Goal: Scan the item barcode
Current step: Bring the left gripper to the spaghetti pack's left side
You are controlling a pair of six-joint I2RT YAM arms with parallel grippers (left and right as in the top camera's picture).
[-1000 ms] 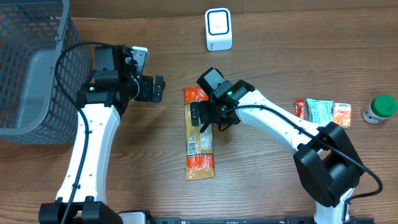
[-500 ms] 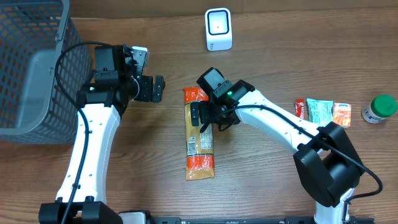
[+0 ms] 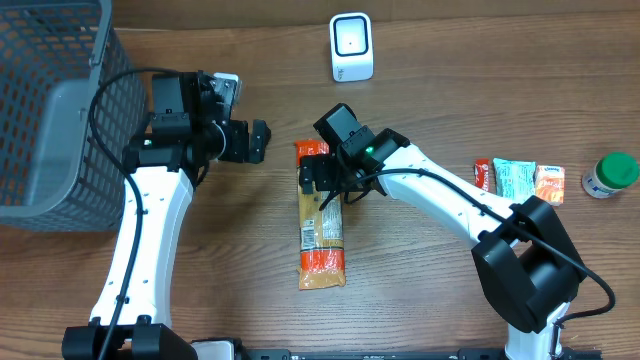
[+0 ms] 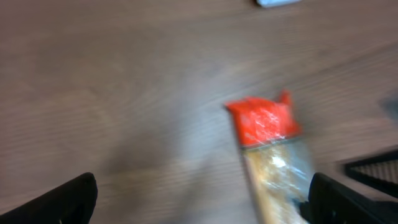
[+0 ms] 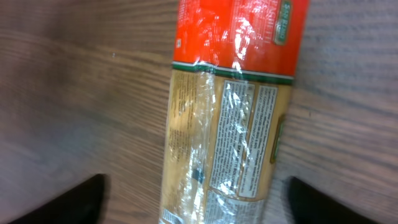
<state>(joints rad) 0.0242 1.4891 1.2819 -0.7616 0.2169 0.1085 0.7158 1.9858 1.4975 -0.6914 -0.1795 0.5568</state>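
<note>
Right wrist view: right gripper point(image 5: 198, 199) jaws spread wide, straddling the orange-ended packet point(image 5: 227, 124), nothing gripped yet, likely lined up to pinch it across its width. Packet lies flat on the table point(image 3: 230, 250), scanner point(image 3: 351, 47) well apart. Left gripper point(image 3: 257, 140) hangs wide open, empty.

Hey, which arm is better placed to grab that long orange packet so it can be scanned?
Right. The right gripper hangs directly over the packet, its open fingers straddling it in the wrist view. The left gripper is open too, but off to one side of it.
</note>
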